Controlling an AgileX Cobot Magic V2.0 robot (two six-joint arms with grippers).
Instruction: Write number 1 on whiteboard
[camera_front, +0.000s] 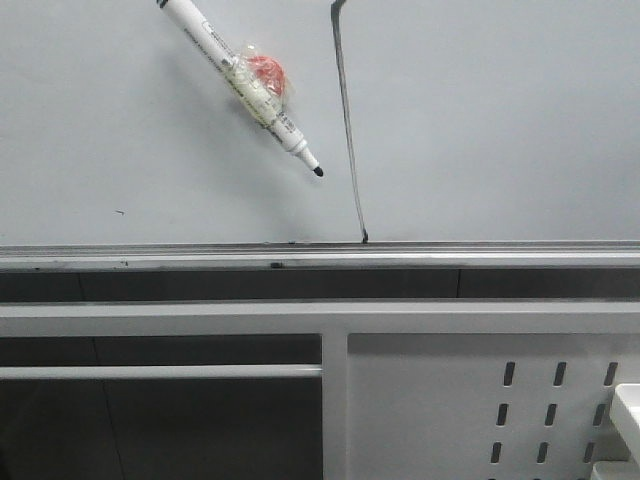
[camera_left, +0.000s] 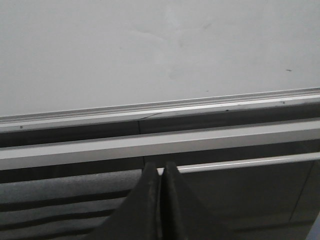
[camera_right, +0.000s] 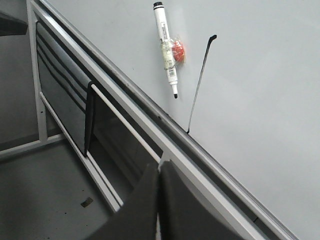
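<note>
The whiteboard (camera_front: 500, 120) fills the upper front view, with its silver ledge (camera_front: 200, 253) along the bottom. On it is the number 1 (camera_front: 349, 130), a thin slanted black stroke with a small hook at the top, running down to the ledge. To its left a white marker (camera_front: 245, 85) with a red patch on its barrel rests slanted on the board, uncapped tip pointing down, held by nothing. The right wrist view shows the marker (camera_right: 165, 45) and the number 1 (camera_right: 200, 85) far off. My left gripper (camera_left: 160, 167) and right gripper (camera_right: 159, 167) are shut and empty, low before the frame.
A white perforated metal frame (camera_front: 480, 400) with horizontal bars stands below the whiteboard. A tiny black speck (camera_front: 120, 211) marks the board at the left. A white object (camera_front: 628, 410) pokes in at the lower right. Dark slatted panels (camera_left: 60, 200) sit behind the frame.
</note>
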